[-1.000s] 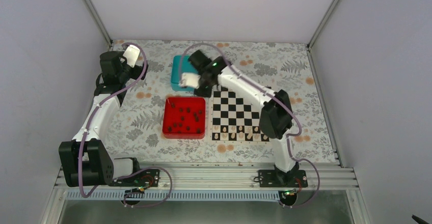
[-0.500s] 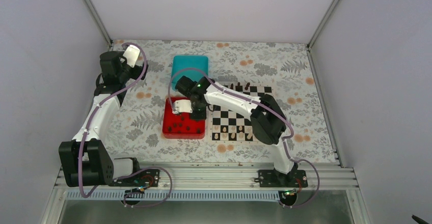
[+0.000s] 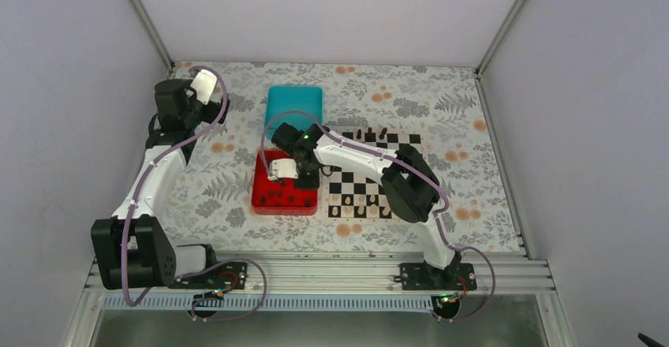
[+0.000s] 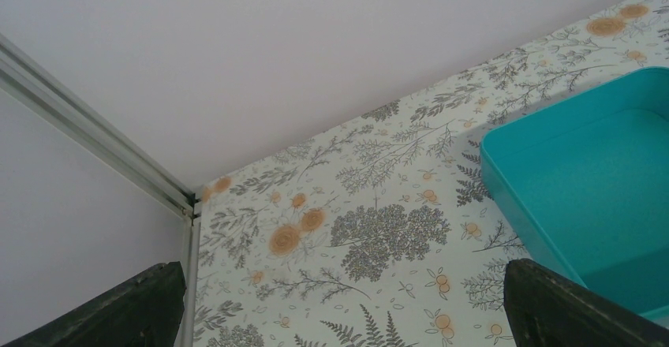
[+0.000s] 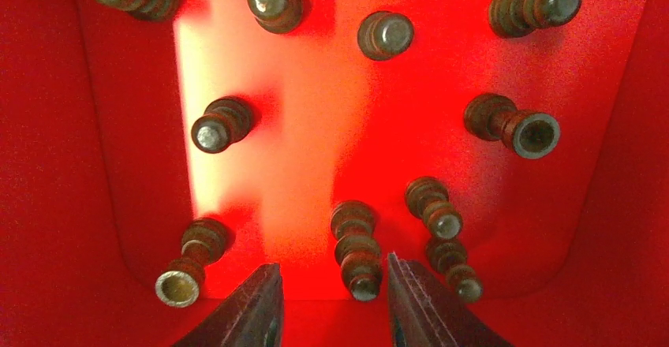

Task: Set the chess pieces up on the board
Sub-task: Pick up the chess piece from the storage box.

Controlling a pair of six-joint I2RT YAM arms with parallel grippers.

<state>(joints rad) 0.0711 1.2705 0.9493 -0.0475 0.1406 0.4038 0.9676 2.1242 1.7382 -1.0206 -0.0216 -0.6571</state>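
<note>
Right wrist view: your right gripper [image 5: 331, 309] hangs open and empty in the red tray [image 5: 47, 205], a dark chess piece [image 5: 356, 252] standing between its fingers. The board [image 3: 359, 191] lies rightward.

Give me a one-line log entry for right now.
right gripper: open, straddling dark chess piece in red tray | left gripper: open, near teal box | grasp: not yet

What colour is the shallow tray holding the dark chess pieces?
Red; the shallow square tray shows best in the right wrist view.
</note>
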